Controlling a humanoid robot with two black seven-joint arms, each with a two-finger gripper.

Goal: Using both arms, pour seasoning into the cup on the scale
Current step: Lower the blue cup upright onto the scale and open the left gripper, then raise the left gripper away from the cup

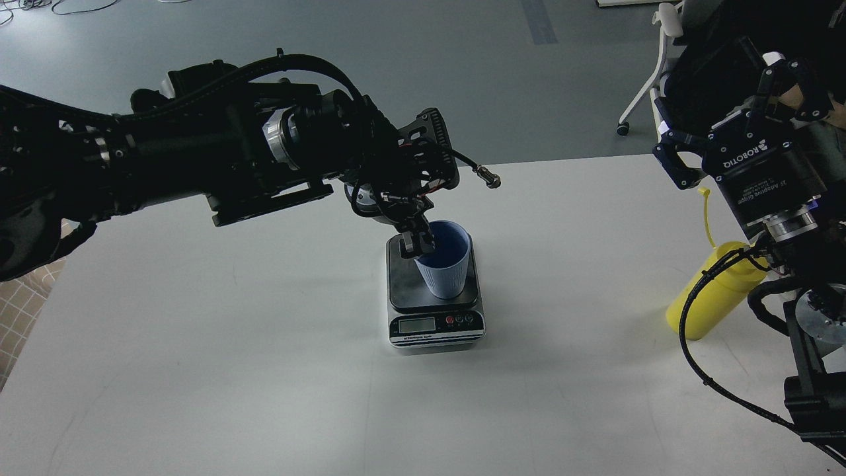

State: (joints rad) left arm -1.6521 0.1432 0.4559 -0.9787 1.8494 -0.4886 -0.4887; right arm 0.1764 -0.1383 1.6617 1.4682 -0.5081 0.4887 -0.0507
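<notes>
The light-blue ribbed cup (448,272) stands upright on the dark platform of the scale (404,291), which sits mid-table with its silver display strip facing me. My left gripper (416,243) reaches in from the left and is opening at the cup's near-left rim, one finger inside the cup. The yellow seasoning bottle (707,301) stands at the table's right edge, partly hidden by my right arm's cables; its thin cap strap (706,215) sticks up. My right gripper (720,99) hangs open and empty, raised above and behind the bottle.
The white table (231,363) carries only the scale, cup and bottle. A white chair (651,73) with dark cloth stands behind the table's far right corner. A loose cable plug (490,178) juts from my left wrist above the scale.
</notes>
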